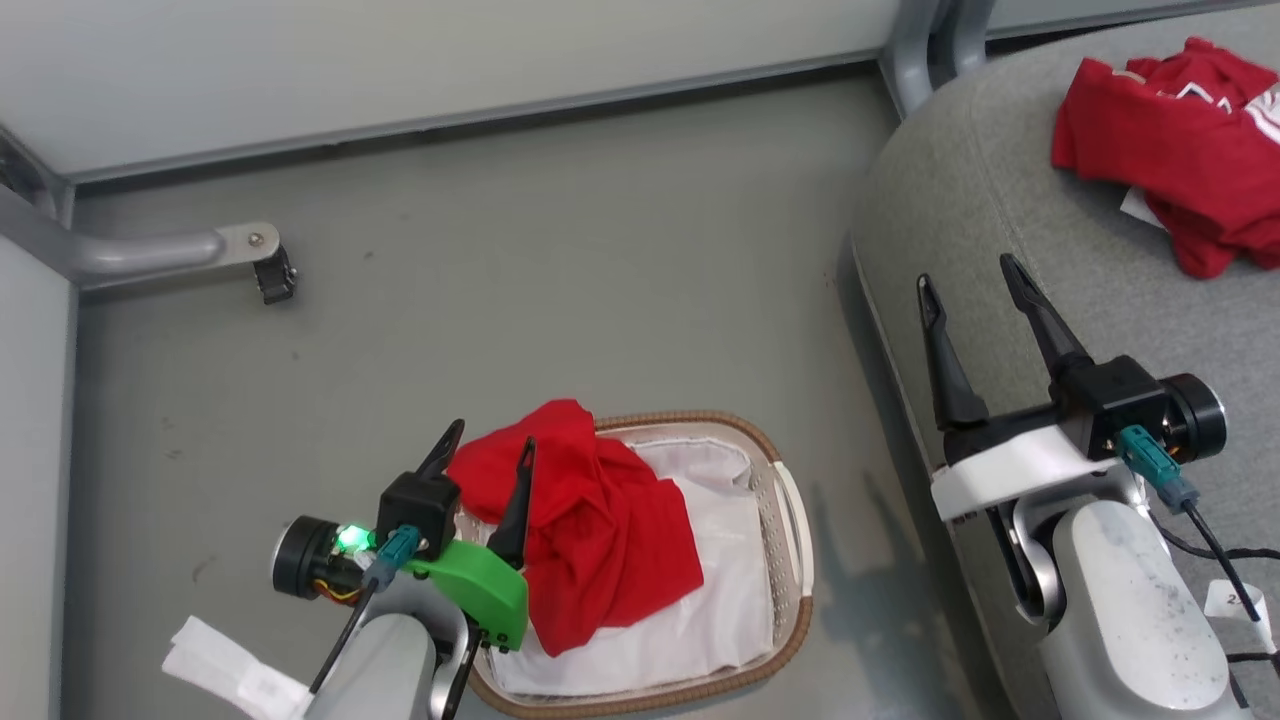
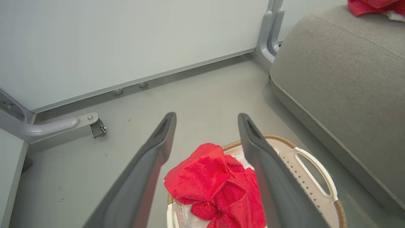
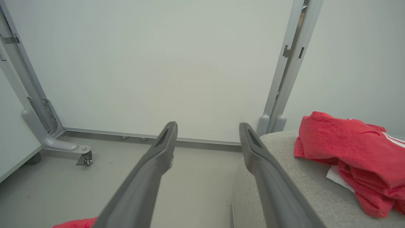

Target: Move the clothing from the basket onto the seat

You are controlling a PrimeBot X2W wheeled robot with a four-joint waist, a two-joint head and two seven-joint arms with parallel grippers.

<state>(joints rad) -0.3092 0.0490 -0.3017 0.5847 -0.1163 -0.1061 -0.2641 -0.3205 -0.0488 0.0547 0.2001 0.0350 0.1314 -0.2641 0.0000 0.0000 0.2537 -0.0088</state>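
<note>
A plain red garment (image 1: 590, 520) lies bunched in the white basket (image 1: 790, 520), spilling over its left rim; it also shows as the plain red garment (image 2: 215, 183) in the basket (image 2: 313, 177) of the left wrist view. My left gripper (image 1: 492, 448) hovers open over that garment's left edge, nothing between its fingers. The striped red garment (image 1: 1190, 150) rests on the grey seat (image 1: 980, 200), seen too as the striped garment (image 3: 351, 155) on the seat (image 3: 284, 158). My right gripper (image 1: 970, 275) hangs open above the seat's front edge, left of that garment.
A grey frame leg with a caster (image 1: 272, 275) juts over the floor at the far left. A pale wall panel (image 1: 450, 60) runs along the back, with a grey post (image 1: 925, 40) at the seat's far corner. Bare grey floor (image 1: 560, 280) lies between basket and wall.
</note>
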